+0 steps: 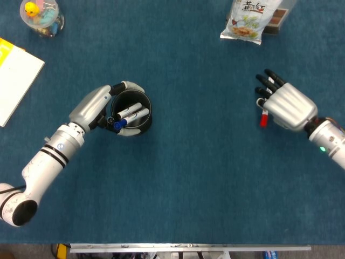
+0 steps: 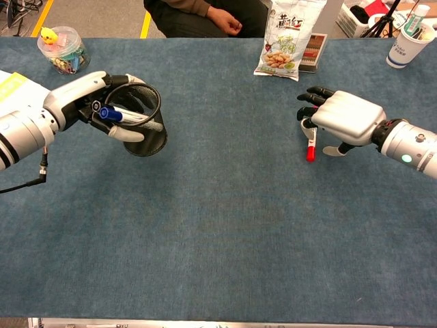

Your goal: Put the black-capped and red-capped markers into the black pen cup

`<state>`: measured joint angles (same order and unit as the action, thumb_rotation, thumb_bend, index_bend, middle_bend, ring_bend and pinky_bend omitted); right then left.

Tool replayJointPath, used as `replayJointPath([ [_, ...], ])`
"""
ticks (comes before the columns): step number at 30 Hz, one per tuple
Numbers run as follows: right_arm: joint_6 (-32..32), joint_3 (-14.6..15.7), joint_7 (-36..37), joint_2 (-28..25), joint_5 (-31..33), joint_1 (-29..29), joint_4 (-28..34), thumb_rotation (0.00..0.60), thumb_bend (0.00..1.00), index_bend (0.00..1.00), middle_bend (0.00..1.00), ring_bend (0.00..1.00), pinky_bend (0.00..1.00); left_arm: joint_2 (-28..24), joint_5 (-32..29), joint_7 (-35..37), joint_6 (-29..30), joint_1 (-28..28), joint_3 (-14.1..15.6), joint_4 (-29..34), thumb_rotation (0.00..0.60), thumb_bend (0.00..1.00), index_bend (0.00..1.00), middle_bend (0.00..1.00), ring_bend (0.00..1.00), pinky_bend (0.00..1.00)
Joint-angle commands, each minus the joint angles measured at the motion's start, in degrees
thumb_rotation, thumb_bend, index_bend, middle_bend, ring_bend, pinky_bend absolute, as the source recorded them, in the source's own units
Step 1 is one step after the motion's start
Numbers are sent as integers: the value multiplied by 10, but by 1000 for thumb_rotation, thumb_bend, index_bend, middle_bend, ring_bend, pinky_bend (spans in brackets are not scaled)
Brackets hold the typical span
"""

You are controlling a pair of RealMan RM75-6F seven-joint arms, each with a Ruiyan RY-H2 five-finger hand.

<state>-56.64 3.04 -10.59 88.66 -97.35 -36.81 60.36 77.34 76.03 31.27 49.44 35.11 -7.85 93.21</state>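
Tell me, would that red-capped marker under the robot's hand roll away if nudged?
Probably. The red-capped marker looks like a slim round tube lying flat on the cloth-like table cover, so a sideways nudge could roll it, though the fabric may slow it. It seems stiff and light. The right hand arches over it with fingers spread.
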Motion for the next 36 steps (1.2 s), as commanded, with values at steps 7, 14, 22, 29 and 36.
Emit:
replayJointPath([
  [7,5,1,-13,11,4,-7,3,600,223,486,256,58,0,-3,2,5,2,-2,1,-1,600,86,279,332,348,242],
  [14,8,2,-23,16,9,-9,3,600,262,486,256,58,0,-5,5,9,5,-4,3,-2,600,86,279,331,348,242],
  [22,16,4,-31,21,14,-12,3,600,265,486,256,59,0,-6,8,14,6,-5,4,-5,600,86,278,330,348,242],
  [29,21,5,-39,19,21,-13,4,600,266,486,256,59,0,-6,9,16,7,-5,4,-4,600,86,278,329,348,242],
  [36,26,3,-39,24,31,-12,1,600,268,486,256,59,0,-8,9,15,7,-5,5,-3,600,86,278,328,348,242],
])
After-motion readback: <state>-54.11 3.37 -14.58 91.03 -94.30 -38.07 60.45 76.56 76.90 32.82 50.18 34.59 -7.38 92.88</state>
